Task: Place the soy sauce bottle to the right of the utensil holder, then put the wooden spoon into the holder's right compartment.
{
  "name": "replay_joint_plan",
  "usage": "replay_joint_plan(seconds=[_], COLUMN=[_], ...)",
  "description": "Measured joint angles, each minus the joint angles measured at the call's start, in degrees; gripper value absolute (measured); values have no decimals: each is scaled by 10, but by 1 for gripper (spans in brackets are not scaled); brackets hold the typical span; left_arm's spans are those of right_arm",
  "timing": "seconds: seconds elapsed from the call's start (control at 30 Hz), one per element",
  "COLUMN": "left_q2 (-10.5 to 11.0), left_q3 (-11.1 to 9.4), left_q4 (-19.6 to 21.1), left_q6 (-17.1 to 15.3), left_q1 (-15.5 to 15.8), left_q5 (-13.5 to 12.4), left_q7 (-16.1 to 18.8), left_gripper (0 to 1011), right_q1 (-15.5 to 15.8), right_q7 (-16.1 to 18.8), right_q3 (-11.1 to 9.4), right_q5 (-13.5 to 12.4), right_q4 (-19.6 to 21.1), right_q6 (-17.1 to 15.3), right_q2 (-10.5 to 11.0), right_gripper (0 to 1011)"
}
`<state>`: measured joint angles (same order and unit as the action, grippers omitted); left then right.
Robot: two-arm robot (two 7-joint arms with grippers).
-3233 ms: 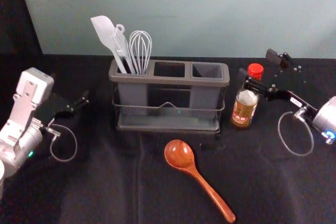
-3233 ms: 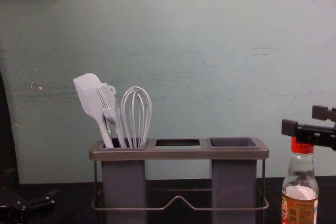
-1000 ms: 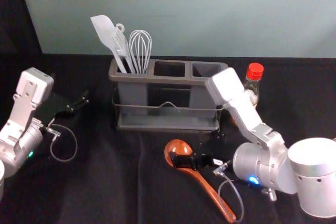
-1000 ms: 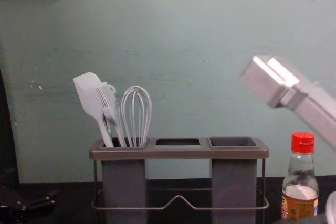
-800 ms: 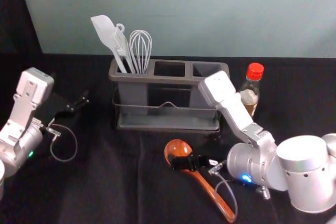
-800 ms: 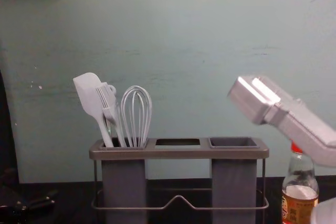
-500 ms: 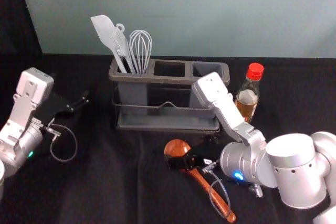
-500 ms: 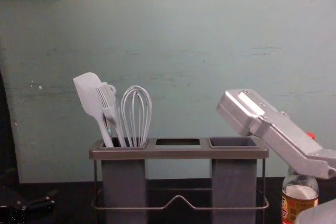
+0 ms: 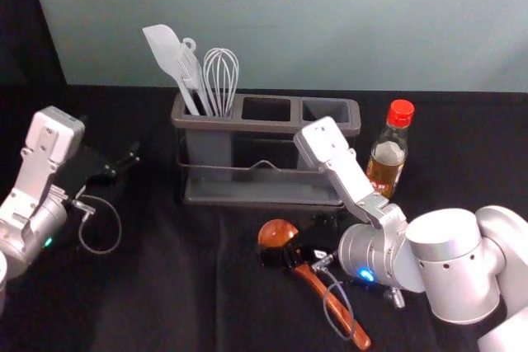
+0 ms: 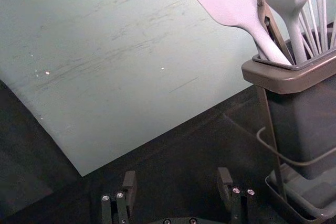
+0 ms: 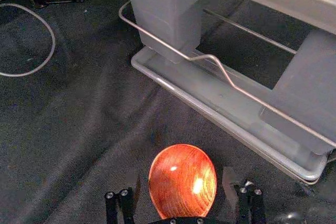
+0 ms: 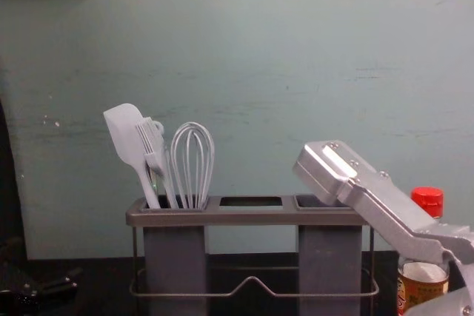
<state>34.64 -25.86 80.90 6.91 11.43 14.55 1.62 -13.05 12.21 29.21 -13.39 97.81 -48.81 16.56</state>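
As the wooden spoon [image 9: 275, 232] slants, bowl far-left, handle near-right, right gripper [image 9: 290, 241] at bowl, left gripper [image 9: 110, 138] leftward, all jaws wide

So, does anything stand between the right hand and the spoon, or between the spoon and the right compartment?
Nothing visible separates the right hand from the wooden spoon: its open fingers flank the bowl. In front of the right compartment stand the holder's wire rail and rim, probably needing a lift over.
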Motion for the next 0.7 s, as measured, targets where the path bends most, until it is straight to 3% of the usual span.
replay_joint_plan(seconds=[0.7], left_q2=[0], left_q3=[0], left_q4=[0], left_q6=[0], left_q1=[0], left_q5=[0], left_q7=[0], left_gripper=[1005], right_q1=[-8], right_q7=[21], right_q3=[1], right_q5=[27], right_q4=[-29], right_q6=[6], right_q2=[-17], right_gripper=[1004])
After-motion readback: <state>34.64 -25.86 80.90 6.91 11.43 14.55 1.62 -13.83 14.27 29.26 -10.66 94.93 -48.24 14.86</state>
